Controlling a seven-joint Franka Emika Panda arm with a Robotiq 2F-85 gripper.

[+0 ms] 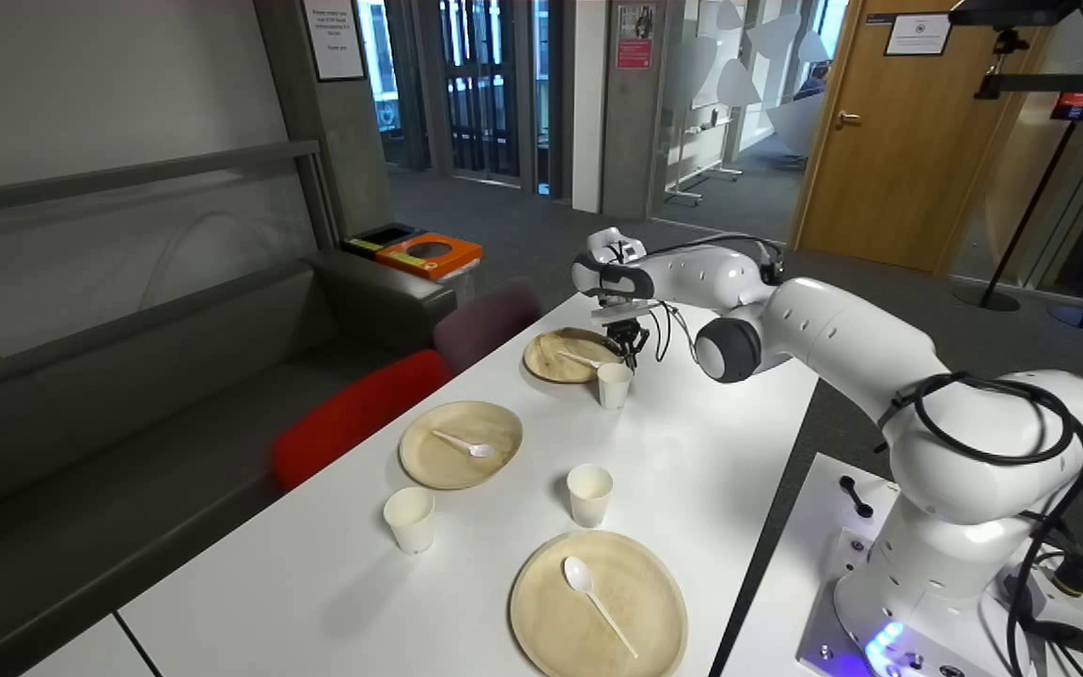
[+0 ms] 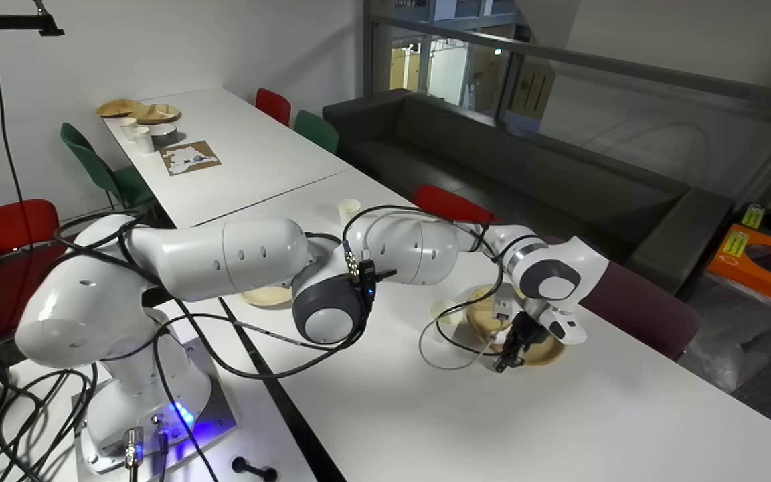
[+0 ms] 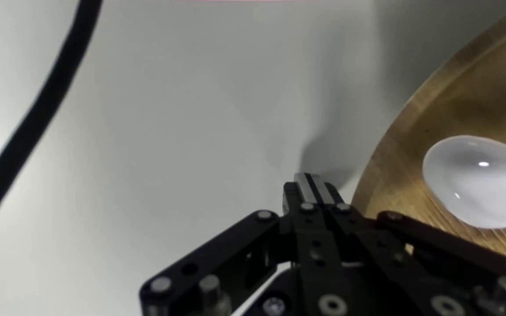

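Holding nothing between jaws that meet, the pincer (image 3: 313,178) hangs above the bench (image 3: 169,131), just beside a wooden plate (image 3: 399,186) resting there, likely light, stiff and best gripped at the rim. On the plate lies a glossy spoon (image 3: 477,182), probably slippery, best pinched mid-handle; farther off, a pale cup (image 1: 614,387) looks thin, crushable.

Grained wood and glossy plastic
The plate (image 3: 468,105) looks like wood, with visible grain; the spoon (image 3: 481,184) seems of plastic, smooth and very glossy. The pincer (image 3: 313,188) has a matt dark finish and shiny metal screws (image 3: 274,306). The surface (image 3: 169,131) is smooth, softly shiny.
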